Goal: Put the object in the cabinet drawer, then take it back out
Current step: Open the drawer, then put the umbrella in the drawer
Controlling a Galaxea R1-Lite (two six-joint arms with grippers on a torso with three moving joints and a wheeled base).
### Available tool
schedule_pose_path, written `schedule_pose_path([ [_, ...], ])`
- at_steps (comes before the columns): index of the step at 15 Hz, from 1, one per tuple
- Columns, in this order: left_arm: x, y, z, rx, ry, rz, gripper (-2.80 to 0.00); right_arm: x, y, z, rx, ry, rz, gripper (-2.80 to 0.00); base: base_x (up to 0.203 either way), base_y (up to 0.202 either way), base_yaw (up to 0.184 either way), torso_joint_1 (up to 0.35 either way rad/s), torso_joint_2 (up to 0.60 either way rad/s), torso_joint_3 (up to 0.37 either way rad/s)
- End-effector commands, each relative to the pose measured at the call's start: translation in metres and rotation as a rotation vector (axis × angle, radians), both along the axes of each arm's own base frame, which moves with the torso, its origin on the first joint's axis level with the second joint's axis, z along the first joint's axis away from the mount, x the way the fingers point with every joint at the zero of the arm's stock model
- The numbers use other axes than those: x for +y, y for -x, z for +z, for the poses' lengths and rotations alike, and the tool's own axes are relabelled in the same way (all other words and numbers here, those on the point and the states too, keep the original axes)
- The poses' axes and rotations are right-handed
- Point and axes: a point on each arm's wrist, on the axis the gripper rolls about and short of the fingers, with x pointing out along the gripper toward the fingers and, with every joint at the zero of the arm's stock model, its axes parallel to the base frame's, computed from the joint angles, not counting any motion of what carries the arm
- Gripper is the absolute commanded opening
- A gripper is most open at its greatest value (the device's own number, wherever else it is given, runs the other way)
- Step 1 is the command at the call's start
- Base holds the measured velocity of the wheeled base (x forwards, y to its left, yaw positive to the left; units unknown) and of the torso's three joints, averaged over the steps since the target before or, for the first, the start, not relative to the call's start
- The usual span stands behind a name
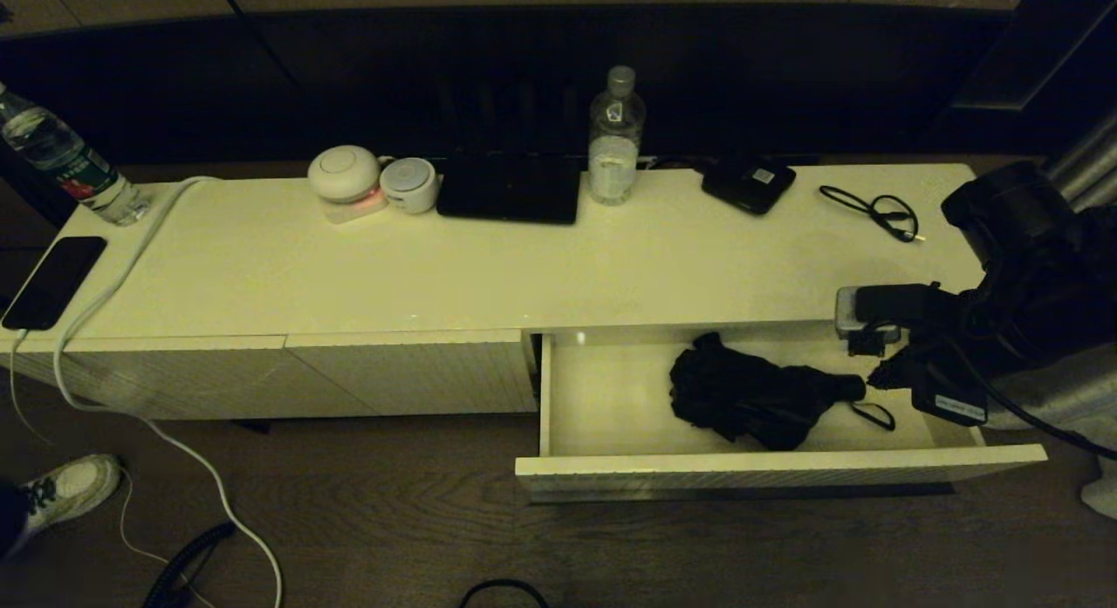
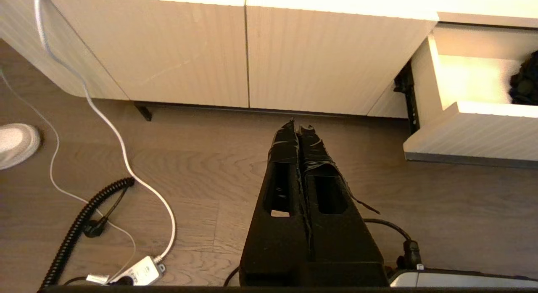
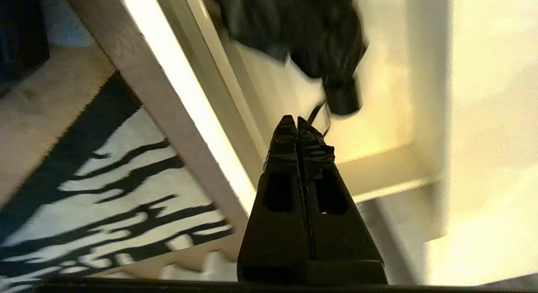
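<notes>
The cabinet drawer (image 1: 785,474) stands pulled out at the right of the cabinet, and its ribbed front also shows in the left wrist view (image 2: 470,137). The object (image 1: 750,399), a black folded fabric bundle with a stub handle and strap loop, lies inside it. In the right wrist view the object (image 3: 302,36) is just ahead of my right gripper (image 3: 294,118). That gripper (image 1: 875,377) is shut, hovering over the drawer's right end by the bundle's handle, with nothing seen between the fingers. My left gripper (image 2: 297,124) is shut and hangs over the floor before the closed panels.
On the cabinet top stand a water bottle (image 1: 616,137), a small black box (image 1: 749,185), a looped black cable (image 1: 877,211), a dark flat device (image 1: 510,189), white round gadgets (image 1: 345,174) and a phone (image 1: 52,281). A shoe (image 1: 70,486) and cables lie on the floor.
</notes>
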Motion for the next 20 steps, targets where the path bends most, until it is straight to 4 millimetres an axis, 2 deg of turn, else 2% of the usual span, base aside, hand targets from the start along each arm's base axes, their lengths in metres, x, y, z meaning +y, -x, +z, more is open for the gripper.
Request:
schedule_pose_path([
  [1,0.0,0.0,0.0,-0.002,0.001,-0.001,-2.8,0.012,0.004,0.008,-0.03,0.018,0.076,-2.8,0.0,0.0,0.0,0.0,0.0,0.0],
  [2,0.0,0.0,0.0,-0.002,0.001,0.001,-2.8,0.015,0.004,0.008,-0.029,0.033,0.115,-2.8,0.0,0.0,0.0,0.0,0.0,0.0],
  [3,0.0,0.0,0.0,-0.002,0.001,0.001,-2.8,0.016,0.004,0.006,-0.017,0.076,0.203,0.0,0.0,0.0,0.0,0.0,0.0,0.0],
  [5,0.0,0.0,0.0,0.0,0.001,0.001,-2.8,0.017,0.004,0.002,0.078,0.11,0.273,0.0,0.0,0.0,0.0,0.0,0.0,0.0],
  [9,0.0,0.0,0.0,-0.002,0.001,0.001,-2.8,0.02,-0.005,-0.008,0.131,0.115,0.297,0.0,0.0,0.0,0.0,0.0,0.0,0.0],
  [13,0.0,0.0,0.0,-0.002,0.001,-0.001,-2.8,0.021,-0.025,-0.031,0.188,0.081,0.312,0.0,0.0,0.0,0.0,0.0,0.0,0.0],
  [15,0.0,0.0,0.0,-0.002,0.001,0.001,-2.8,0.016,-0.038,-0.04,0.2,0.07,0.29,0.0,0.0,0.0,0.0,0.0,0.0,0.0],
  [20,0.0,0.0,0.0,-0.002,0.001,0.001,-2.8,0.007,-0.061,-0.043,0.188,0.054,0.26,0.0,0.0,0.0,0.0,0.0,0.0,0.0],
])
